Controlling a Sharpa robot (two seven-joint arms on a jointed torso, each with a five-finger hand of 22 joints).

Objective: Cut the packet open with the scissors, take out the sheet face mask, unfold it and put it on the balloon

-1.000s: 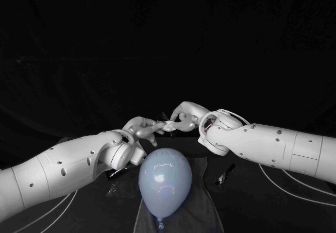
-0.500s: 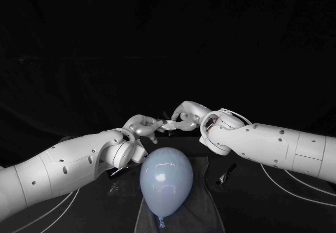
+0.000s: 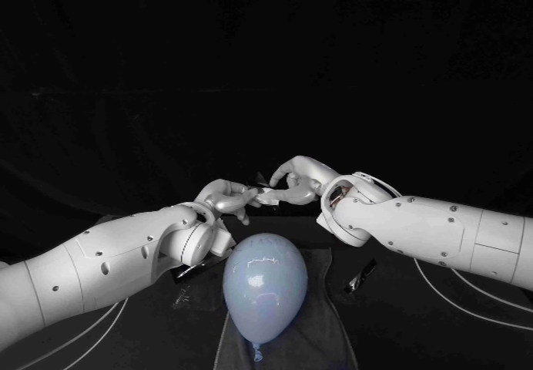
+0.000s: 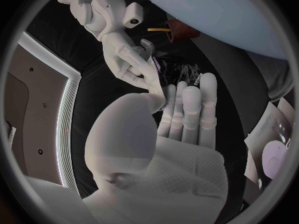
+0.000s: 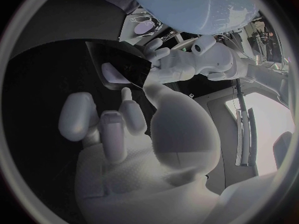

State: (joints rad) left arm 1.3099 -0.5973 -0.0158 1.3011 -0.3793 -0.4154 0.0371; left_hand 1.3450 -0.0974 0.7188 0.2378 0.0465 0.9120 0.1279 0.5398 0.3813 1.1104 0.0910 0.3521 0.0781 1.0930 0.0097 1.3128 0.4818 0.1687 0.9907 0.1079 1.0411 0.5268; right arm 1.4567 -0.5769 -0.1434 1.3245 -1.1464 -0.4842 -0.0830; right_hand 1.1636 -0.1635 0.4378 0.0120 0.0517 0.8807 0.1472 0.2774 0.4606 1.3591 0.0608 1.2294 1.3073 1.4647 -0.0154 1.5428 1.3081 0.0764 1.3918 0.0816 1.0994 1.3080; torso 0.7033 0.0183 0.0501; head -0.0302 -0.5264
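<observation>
The packet, a dark glossy flat thing, is held up above the bench between the two hands, just beyond the rounded end of the balloon. On its left, the left hand is set at one edge with its fingertips touching it; whether that edge is clamped cannot be told. On its right, the right hand has its thumb tip at the opposite edge, with its fingers standing apart from the thumb. The packet's long axis is judged to run across, from hand to hand, so both hands are equally near. The balloon lies below and nearer the robot, its long axis running away from the robot and its knot pointing back toward it.
</observation>
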